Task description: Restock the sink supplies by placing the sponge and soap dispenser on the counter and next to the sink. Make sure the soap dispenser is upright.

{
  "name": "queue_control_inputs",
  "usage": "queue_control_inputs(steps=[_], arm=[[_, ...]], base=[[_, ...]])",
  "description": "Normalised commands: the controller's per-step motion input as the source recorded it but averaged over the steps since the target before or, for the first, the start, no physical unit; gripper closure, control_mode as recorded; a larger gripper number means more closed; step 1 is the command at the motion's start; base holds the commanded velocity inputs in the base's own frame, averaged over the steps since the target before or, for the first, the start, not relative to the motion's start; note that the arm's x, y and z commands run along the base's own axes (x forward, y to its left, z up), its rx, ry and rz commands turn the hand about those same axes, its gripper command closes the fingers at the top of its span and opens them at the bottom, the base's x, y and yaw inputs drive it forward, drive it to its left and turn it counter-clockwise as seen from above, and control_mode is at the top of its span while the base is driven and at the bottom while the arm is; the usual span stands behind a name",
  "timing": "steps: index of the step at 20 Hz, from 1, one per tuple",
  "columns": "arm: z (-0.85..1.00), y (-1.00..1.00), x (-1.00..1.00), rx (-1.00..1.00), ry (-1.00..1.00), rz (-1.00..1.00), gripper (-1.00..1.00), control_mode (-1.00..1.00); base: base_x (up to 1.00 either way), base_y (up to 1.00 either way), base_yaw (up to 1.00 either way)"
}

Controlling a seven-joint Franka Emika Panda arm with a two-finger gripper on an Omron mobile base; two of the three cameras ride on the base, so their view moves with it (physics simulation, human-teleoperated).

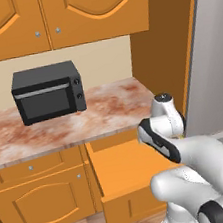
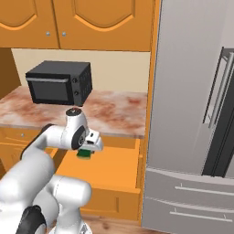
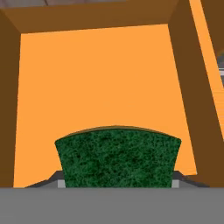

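The green sponge (image 3: 117,158) is pinched in my gripper (image 3: 116,183), which is shut on it, with a finger at each of its sides. In the right base view the sponge (image 2: 84,155) hangs under the hand, just above the floor of an open orange drawer (image 2: 109,170). My gripper (image 2: 87,151) points down into that drawer. The cream, reddish-blotched counter (image 1: 108,111) runs behind and above the drawer (image 1: 125,166). The sink and the soap dispenser are out of view.
A black microwave (image 1: 47,91) stands on the counter's left part (image 2: 59,83). Brown drawer walls (image 3: 192,87) close in the orange drawer floor (image 3: 100,78). A tall grey fridge (image 2: 192,114) stands to the right, and orange wall cabinets (image 1: 58,15) hang above.
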Motion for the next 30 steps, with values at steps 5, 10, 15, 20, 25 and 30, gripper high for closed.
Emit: queue_control_inputs(steps=[5,10,15,20,25,30], arm=[[1.0,-0.02,-0.54,0.0,0.0,-0.09,1.0,-1.0],[0.58,0.0,-0.61,0.0,-0.02,-0.06,1.0,-1.0],[0.39,0.0,-0.24,0.0,-0.02,-0.02,1.0,-1.0],[0.0,0.02,0.0,-0.01,0.01,0.0,1.0,-1.0],[0.0,0.0,-0.15,0.0,-0.03,-0.02,1.0,1.0],[0.0,0.0,0.0,0.0,0.0,0.0,1.0,1.0]], base=[[0.0,0.0,0.0],[0.0,0.0,0.0],[0.0,0.0,0.0],[0.0,0.0,0.0],[-0.3,0.0,-0.15],[-0.7,0.0,-0.81]])
